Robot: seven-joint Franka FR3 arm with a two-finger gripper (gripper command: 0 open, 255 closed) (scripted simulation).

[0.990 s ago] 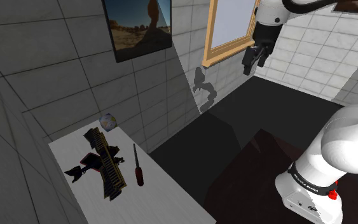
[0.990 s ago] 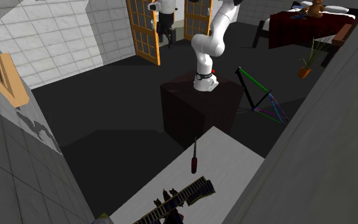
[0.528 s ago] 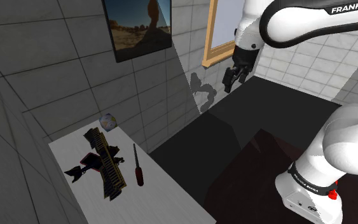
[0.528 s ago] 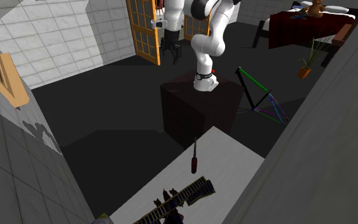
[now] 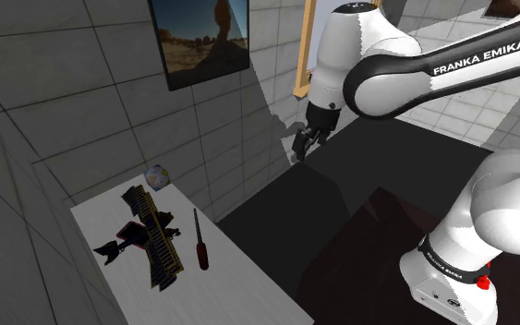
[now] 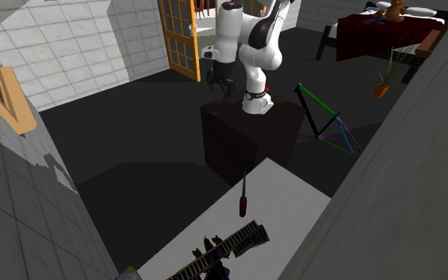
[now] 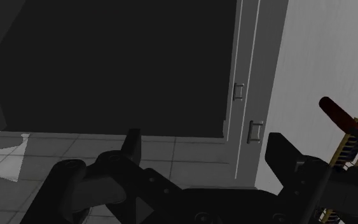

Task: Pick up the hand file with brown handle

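The file [image 5: 199, 240] lies on the bench [image 5: 248, 291], lower left in the shoulder view, well apart from the empty tool [image 5: 306, 145], its fingers [image 7: 133, 143] spread. Best to descend over the reddish-brown handle [image 5: 201, 257], straddling it crosswise.

I count one table [image 5: 248, 286] at lower left, and on it one hand file [image 5: 199, 242], one long toothed rack [image 5: 156, 235], one small black object [image 5: 119, 243] and one little globe [image 5: 157, 174]. One framed picture [image 5: 202, 37] hangs upper left. One arm [image 5: 415, 74], one gripper [image 5: 304, 148], two fingers [image 7: 133, 145].
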